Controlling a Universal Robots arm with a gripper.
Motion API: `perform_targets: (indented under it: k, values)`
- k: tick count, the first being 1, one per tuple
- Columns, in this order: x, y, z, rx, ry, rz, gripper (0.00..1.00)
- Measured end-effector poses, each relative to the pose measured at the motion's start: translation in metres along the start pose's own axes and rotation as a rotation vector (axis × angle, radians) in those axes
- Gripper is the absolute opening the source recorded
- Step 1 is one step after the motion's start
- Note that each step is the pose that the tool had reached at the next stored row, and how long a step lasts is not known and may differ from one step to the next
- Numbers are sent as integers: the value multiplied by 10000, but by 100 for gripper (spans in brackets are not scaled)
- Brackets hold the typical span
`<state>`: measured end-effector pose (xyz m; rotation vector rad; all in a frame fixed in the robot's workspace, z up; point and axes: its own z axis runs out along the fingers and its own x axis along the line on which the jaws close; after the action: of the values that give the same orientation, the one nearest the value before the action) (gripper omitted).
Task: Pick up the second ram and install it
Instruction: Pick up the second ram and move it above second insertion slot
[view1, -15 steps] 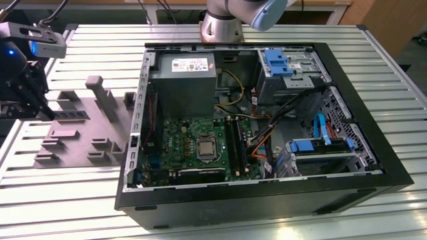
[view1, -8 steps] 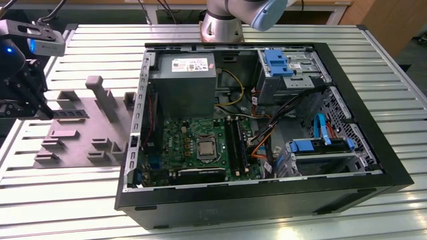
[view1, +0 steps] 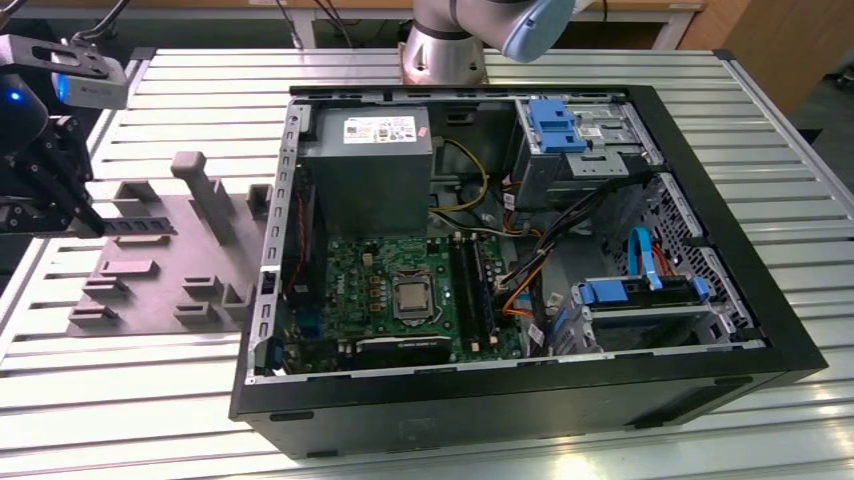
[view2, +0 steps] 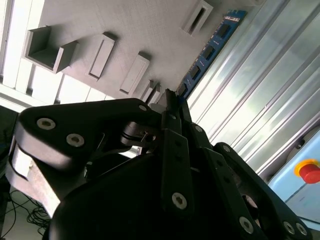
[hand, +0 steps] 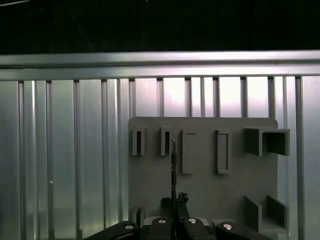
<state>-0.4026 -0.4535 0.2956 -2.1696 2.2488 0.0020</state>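
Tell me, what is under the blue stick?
Under the ram is the grey holder, which sits on the ribbed table. The gripper, shut on the ram, covers its near end and holds the ram clear of the holder.

The claw (view2: 170, 96), closed on the ram (view2: 212, 47), hangs over the holder (view1: 174, 290). The holder's tall post (view1: 203, 195) and the case wall (view1: 278, 230) stand between it and the motherboard. The case is open on top. Inside, the sockets (view1: 471, 290) lie between the processor (view1: 411, 297) and tangled cables (view1: 527, 285). Bare worktop (view1: 134, 390) surrounds the holder except on the case's side.
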Motion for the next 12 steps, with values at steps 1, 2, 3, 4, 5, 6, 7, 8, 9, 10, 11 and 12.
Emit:
perform_targets:
  k: [1, 2, 3, 4, 5, 6, 7, 8, 9, 10, 11, 12]
  values:
    - [0, 0, -5, 0, 0, 0, 14]
    - [0, 0, -9, 0, 0, -1, 14]
    - [0, 0, -13, -1, 0, 0, 14]
    - [0, 0, -17, 0, 0, 0, 14]
    - [0, 0, -21, 0, 0, 0, 14]
    - [-1, 0, -26, 0, 0, 0, 14]
    - [0, 0, -29, 1, 0, 0, 14]
    - [0, 0, -32, 0, 0, 0, 14]
    - [0, 0, -35, 0, 0, 0, 14]
    - [-1, 0, -38, -1, 0, 0, 14]
    - [-1, 0, -42, -1, 1, 0, 14]
    - [-1, 0, -46, -2, 1, 0, 14]
